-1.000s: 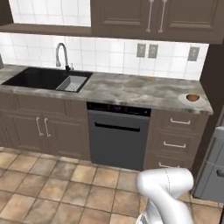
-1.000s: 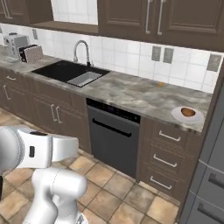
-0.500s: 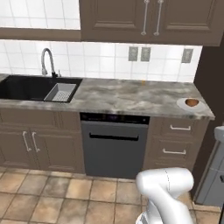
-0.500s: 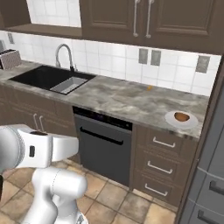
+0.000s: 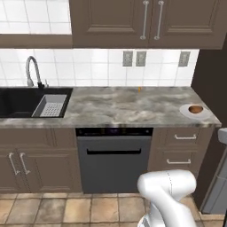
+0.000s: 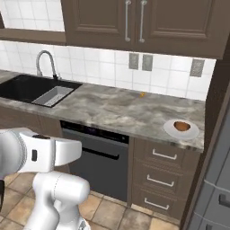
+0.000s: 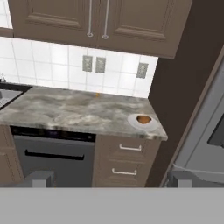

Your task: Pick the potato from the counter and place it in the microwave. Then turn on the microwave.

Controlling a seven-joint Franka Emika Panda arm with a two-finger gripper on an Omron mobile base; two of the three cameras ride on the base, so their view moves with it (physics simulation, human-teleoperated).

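In the left base view the potato (image 5: 195, 108) sat on a plate (image 5: 184, 110) at the worktop's (image 5: 119, 108) far right end, likewise in the right base view, and in the hand view the fingers (image 7: 110, 178) stood wide open and empty, well apart from it, so closing in squarely looked wise.

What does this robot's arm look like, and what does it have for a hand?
The arm is glossy white, built of thick rounded segments with a small dark mark on its side. No cables show. Its gripper ends in two small, blocky grey finger tips.
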